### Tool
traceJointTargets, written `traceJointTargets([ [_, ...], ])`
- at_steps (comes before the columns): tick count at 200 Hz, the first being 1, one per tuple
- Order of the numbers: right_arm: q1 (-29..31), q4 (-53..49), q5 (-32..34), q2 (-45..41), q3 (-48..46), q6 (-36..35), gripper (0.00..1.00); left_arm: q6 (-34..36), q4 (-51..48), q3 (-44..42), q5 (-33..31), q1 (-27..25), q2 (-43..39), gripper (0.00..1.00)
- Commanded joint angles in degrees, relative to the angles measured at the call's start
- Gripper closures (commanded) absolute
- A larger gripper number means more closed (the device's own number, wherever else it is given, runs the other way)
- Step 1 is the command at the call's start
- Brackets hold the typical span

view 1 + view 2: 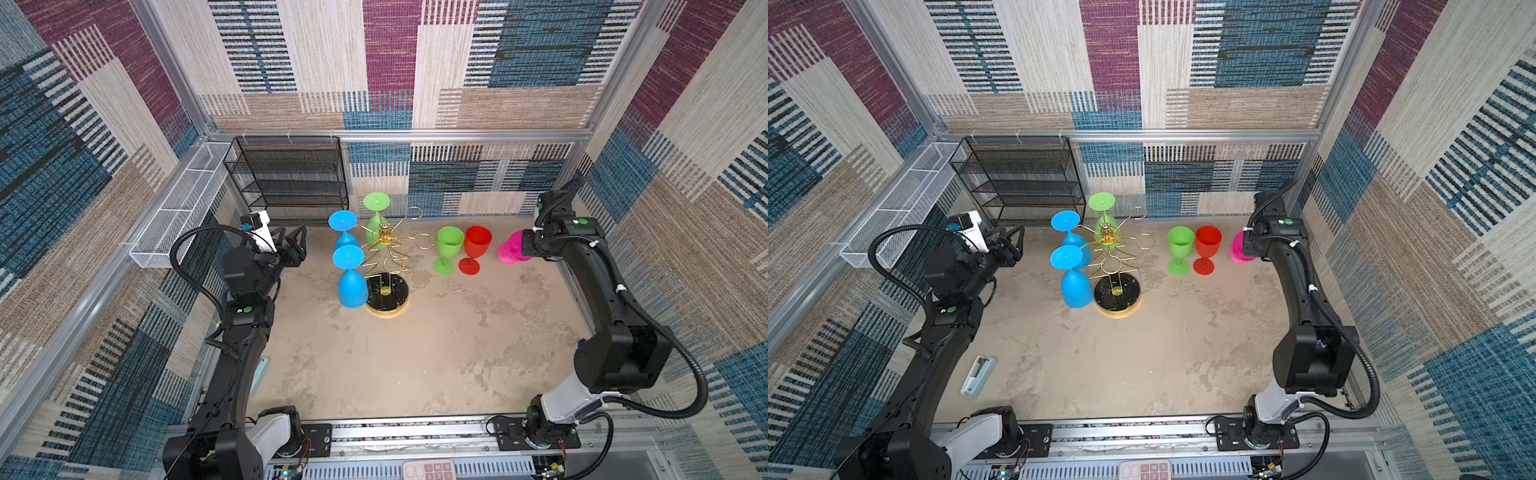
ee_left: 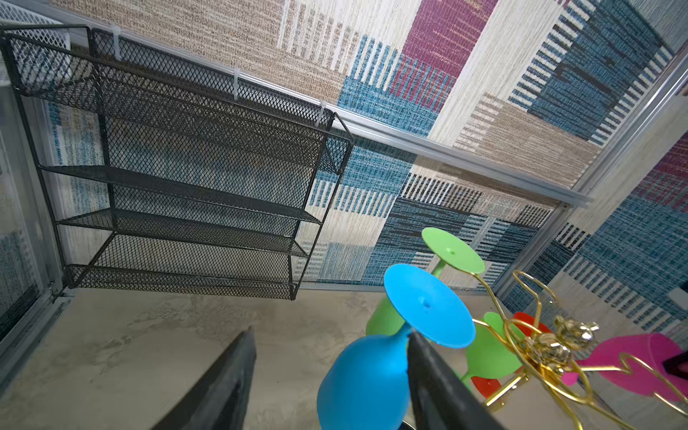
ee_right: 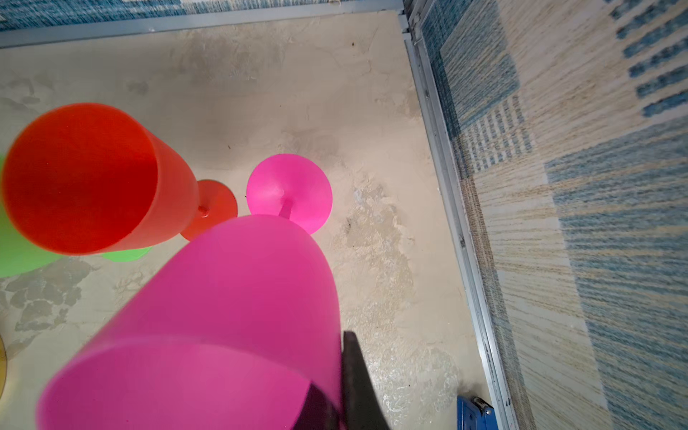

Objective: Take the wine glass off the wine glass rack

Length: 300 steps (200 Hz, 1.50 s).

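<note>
In both top views the gold wire wine glass rack [image 1: 384, 237] stands mid-bench [image 1: 415, 365]. The rear blue plastic glass [image 1: 345, 239], front blue plastic glass [image 1: 352, 286] and green plastic glass [image 1: 376, 226] hang on it bowl-down, stems vertical. The left hand [image 1: 299, 246], jaws well apart and empty, is near the rear blue plastic glass on its left, so the left is the nearer arm. Bare bench lies in front.

Left wrist view: that glass's stem sits beside one finger [image 2: 439, 379], not between them.

Right wrist view: the right hand [image 3: 335, 391] is closed on the rim of a pink plastic glass [image 3: 242, 298] near the side wall [image 3: 558, 223].
</note>
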Motion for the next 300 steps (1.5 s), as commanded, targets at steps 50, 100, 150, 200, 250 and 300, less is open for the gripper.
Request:
traceJointTargets([
  [50,-0.1,0.5,-3.6,7.5,2.9,-1.4,1.00,0.7,-0.5,-0.3,0.6,0.5,-0.1,0.33],
  [100,-0.2,-1.1,-4.8,11.6,5.4,-1.6,1.00,0.6,-0.6,-0.2,0.9,0.6,0.3,0.33],
  [150,-0.2,-1.5,-4.9,12.8,6.1,-1.8,0.94,0.2,-0.5,-0.2,1.4,0.9,0.5,0.33],
  [200,-0.2,-2.0,-4.7,13.9,7.7,-1.8,0.87,0.2,-0.5,-0.2,1.4,1.1,0.4,0.33],
  [250,-0.2,-1.5,-5.0,13.9,9.6,-1.1,0.64,-0.7,-0.9,-0.3,-0.4,1.1,-0.3,0.33],
  [300,-0.3,7.0,-11.1,6.1,8.3,-0.1,0.43,-5.0,-0.9,-0.7,-3.5,1.1,-0.8,0.33],
])
